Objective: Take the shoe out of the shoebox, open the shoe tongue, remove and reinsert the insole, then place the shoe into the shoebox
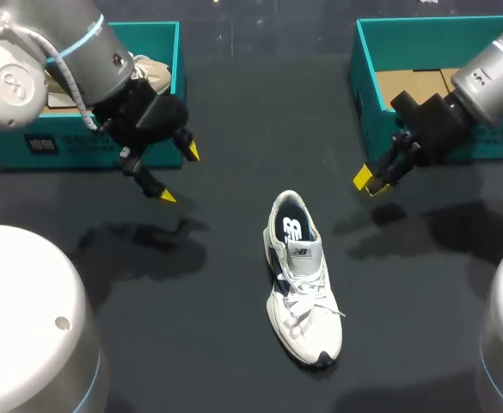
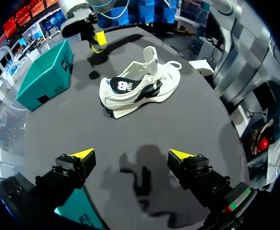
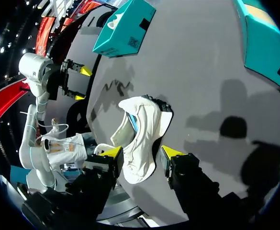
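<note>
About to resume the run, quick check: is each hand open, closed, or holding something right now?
Left hand: open, holding nothing.
Right hand: open, holding nothing; the shoe lies apart from it.

My right gripper [image 3: 142, 152] hangs with fingers spread; just beyond them the white shoe [image 3: 147, 127] lies on the dark table [image 3: 202, 81]. Farther off, my left gripper [image 3: 78, 84], also spread, hovers near a teal shoebox [image 3: 125, 26]; a second shoebox [image 3: 266, 43] flanks the shoe's other side.
</note>
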Tool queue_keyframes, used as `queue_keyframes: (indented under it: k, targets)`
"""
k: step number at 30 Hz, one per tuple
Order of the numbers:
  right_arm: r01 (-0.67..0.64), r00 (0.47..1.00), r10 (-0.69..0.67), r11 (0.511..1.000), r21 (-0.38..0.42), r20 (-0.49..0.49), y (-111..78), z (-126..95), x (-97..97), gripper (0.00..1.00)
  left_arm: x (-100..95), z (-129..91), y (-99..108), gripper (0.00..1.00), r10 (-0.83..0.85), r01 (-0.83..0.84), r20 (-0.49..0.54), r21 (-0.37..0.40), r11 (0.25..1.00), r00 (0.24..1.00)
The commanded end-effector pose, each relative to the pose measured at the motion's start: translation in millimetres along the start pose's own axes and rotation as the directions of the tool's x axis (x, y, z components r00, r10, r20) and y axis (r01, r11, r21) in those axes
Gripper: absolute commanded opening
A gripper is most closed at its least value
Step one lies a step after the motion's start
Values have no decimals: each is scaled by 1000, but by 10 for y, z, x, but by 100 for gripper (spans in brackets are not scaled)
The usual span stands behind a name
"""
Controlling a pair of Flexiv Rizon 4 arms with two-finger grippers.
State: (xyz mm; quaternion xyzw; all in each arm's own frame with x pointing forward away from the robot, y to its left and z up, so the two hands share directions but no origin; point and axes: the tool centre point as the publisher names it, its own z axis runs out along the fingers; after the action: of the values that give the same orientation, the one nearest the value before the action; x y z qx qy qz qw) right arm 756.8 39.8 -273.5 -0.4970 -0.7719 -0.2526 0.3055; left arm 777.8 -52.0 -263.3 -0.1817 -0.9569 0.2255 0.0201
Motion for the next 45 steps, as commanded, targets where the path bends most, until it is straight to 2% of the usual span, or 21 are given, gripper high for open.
queue_keyframes:
  k: [1, 7, 9, 11, 14, 17, 24, 39, 40, 42, 45]
  targets:
    - [-37, 995, 30, 997, 69, 100, 39, -90, 116, 48, -13, -254, 82, 100, 13, -13, -13, 0, 1000, 1000]
    - [-106, 973, 92, 993, 55, 211, 63, -74, 247, 42, -104, -511, 266, 100, 52, -52, -17, -4, 999, 999]
    - [-119, 967, 105, 992, 46, 234, 74, -47, 301, 35, -138, -607, 330, 100, 75, -75, -25, -17, 997, 997]
    - [-135, 959, 121, 990, 36, 257, 87, -11, 368, 24, -185, -712, 401, 100, 93, -94, -26, -31, 995, 995]
    - [-161, 943, 149, 987, 15, 299, 110, 45, 471, 0, -269, -869, 532, 100, 113, -114, -14, -37, 993, 993]
    - [-182, 925, 176, 983, -15, 335, 141, 122, 610, 0, -375, -1052, 649, 100, 128, -128, 19, -17, 992, 992]
    - [-235, 869, 248, 968, -84, 428, 221, 352, 963, 0, -375, -1052, 649, 100, 128, -128, 19, -17, 992, 992]
    - [-235, 869, 248, 968, -84, 428, 221, 352, 963, 0, -375, -1052, 649, 100, 128, -128, 19, -17, 992, 992]
    - [-262, 845, 278, 960, -100, 456, 246, 410, 997, 0, -375, -1052, 649, 100, 128, -128, 19, -17, 992, 992]
    - [-252, 843, 285, 958, -134, 457, 239, 490, 1086, 0, -375, -1052, 649, 100, 128, -128, 19, -17, 992, 992]
    - [-281, 798, 331, 944, -176, 504, 207, 585, 1208, 0, -375, -1052, 649, 100, 128, -128, 19, -17, 992, 992]
